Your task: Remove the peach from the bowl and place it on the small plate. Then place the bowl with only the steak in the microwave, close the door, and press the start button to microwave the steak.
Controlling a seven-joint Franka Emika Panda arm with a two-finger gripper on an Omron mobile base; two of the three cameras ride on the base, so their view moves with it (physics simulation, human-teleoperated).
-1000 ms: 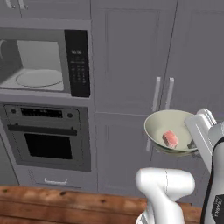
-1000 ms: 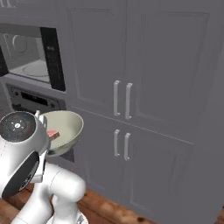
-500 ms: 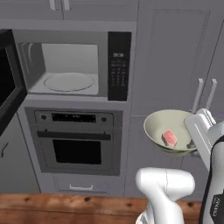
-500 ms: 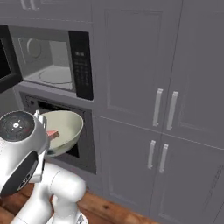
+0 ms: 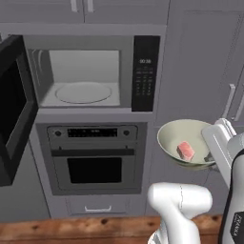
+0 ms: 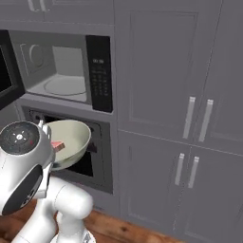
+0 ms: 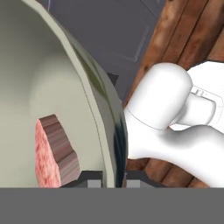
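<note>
Bowl: I see the pale bowl (image 5: 184, 145) held up in the air in front of the grey cabinets, to the right of and below the microwave opening; it also shows in the right base view (image 6: 71, 140) and close up in the hand view (image 7: 52, 100).
Fingers: my gripper (image 7: 114, 177) is closed on the bowl's rim, one finger tip on each side of the wall, at the rim's right side in the left base view (image 5: 209, 157).
Steak: the pink slab (image 5: 186, 151) lies inside the bowl toward the gripped side; from the hand camera I see its red face and brown edge (image 7: 54, 153) resting on the bowl's bottom.
Microwave: built into the cabinet wall above the oven (image 5: 93, 159), its cavity (image 5: 81, 78) open to me with the round glass tray (image 5: 83, 92) on its floor.
Door: swung wide open to the left (image 5: 16, 109), dark window facing into the room.
Keypad: black vertical panel (image 5: 144, 73) at the right of the cavity, also plain in the right base view (image 6: 99, 73).
Floor: wood planks (image 5: 71, 231) below the cabinets.
</note>
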